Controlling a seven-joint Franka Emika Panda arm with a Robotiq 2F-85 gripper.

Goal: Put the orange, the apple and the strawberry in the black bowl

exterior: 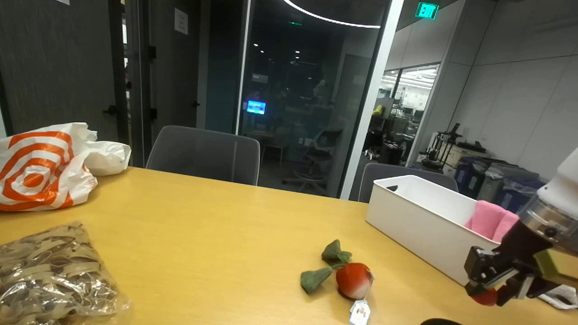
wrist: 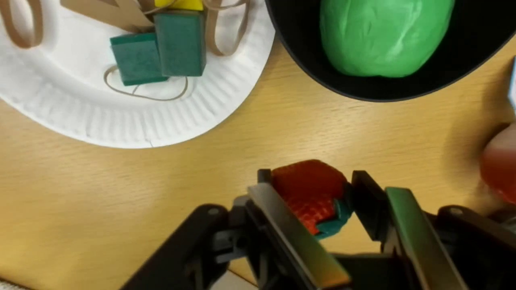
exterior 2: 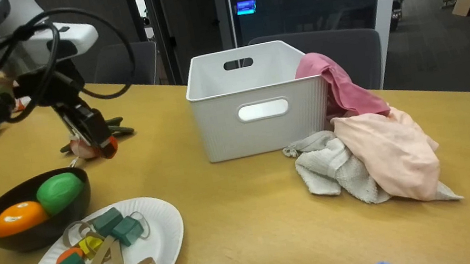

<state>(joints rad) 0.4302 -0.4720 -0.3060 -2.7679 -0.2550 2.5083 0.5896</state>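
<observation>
My gripper (wrist: 312, 181) is shut on the red strawberry (wrist: 308, 189), which has a teal leafy cap. It holds the strawberry above the table, beside the black bowl (wrist: 365, 94). In the exterior views the strawberry shows as a red patch at the fingertips (exterior: 486, 298). The black bowl (exterior 2: 41, 238) stands at the left in an exterior view; only its rim (exterior: 440, 322) shows at the bottom edge of an exterior view. The orange (exterior 2: 19, 218) and the light green apple (exterior 2: 60, 192) lie in the bowl. The wrist view shows the apple (wrist: 383, 36) but not the orange.
A white paper plate (exterior 2: 165, 241) with blocks and rubber bands touches or nearly touches the bowl. A red-orange round fruit (exterior: 354, 280) with green leaves lies behind the bowl. A white bin (exterior 2: 263, 127) and cloths (exterior 2: 384, 154) stand beyond. A bag of bands (exterior: 54, 275) lies farther off.
</observation>
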